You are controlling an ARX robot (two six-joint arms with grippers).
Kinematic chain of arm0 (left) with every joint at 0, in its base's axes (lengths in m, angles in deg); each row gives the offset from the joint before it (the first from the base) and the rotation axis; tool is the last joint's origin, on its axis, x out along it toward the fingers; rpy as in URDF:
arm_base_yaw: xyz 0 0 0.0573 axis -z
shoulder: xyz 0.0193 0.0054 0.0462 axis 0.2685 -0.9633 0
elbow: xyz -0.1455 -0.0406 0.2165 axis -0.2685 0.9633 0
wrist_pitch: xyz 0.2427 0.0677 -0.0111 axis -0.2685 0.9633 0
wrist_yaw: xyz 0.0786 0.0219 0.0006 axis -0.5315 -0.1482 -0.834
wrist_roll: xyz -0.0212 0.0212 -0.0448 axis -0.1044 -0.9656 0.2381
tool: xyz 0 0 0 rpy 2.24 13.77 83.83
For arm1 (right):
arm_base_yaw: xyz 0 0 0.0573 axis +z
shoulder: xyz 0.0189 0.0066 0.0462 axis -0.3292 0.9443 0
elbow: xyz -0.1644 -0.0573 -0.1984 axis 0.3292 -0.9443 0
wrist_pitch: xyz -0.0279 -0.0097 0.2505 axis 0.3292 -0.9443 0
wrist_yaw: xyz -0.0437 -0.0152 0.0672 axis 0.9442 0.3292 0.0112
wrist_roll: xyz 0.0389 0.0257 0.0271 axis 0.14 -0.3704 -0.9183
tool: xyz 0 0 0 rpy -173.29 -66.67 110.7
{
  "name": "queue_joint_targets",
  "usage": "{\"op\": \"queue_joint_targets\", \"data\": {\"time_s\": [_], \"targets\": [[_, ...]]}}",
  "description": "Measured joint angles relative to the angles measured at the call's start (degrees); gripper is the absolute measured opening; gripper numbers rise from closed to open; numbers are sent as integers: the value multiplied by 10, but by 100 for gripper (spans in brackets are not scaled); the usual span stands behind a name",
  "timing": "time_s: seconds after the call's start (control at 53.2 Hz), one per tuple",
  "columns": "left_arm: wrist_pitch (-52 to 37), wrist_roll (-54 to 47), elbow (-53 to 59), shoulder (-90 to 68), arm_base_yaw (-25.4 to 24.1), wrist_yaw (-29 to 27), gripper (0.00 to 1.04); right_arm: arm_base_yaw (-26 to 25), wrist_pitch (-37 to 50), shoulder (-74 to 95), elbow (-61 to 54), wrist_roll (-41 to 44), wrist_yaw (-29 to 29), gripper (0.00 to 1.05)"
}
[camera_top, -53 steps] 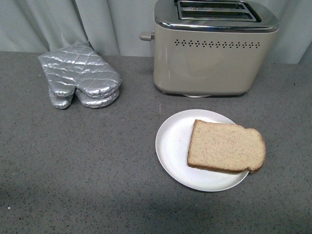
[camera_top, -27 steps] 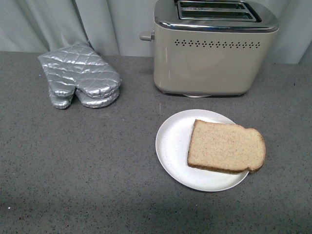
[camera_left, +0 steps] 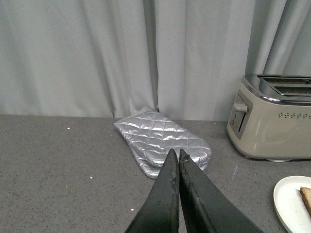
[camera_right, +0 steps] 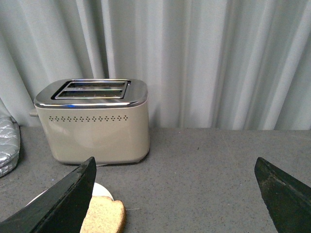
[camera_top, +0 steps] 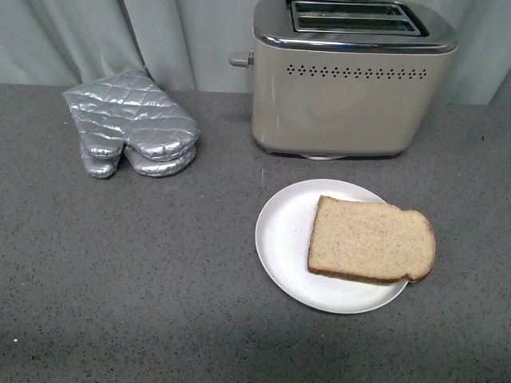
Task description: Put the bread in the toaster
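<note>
on the speckled grey counter [camera_top: 120,279] the bread [camera_top: 370,239], flat and brown-crusted with one rounded end, lies on a round white plate [camera_top: 279,239], overhanging its right rim; quilted silver oven mitts [camera_top: 132,128] lie well left; behind the plate stands the boxy cream toaster [camera_top: 343,104], chrome-topped; a pleated curtain [camera_top: 160,40] hangs beyond; left gripper [camera_left: 177,151] jaws together, right gripper [camera_right: 175,162] jaws wide apart.

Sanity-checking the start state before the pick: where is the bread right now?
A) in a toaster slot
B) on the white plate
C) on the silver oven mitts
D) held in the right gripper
B: the bread lies flat on the white plate in front of the toaster, and no slice sticks out of the toaster's slots.
</note>
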Motion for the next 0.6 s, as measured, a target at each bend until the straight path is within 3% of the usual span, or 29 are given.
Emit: {"op": "queue_joint_targets", "data": {"time_s": [0.15,0.244,0.451,0.601], "targets": [[20,0,0,20,0,0,4,0,0,0,0,0,0,95],[116,0,0,102,0,2,4,0,0,0,0,0,0,95],[121,1,0,117,0,2,4,0,0,0,0,0,0,95],[121,0,0,117,0,2,35,0,0,0,0,0,0,95]]}}
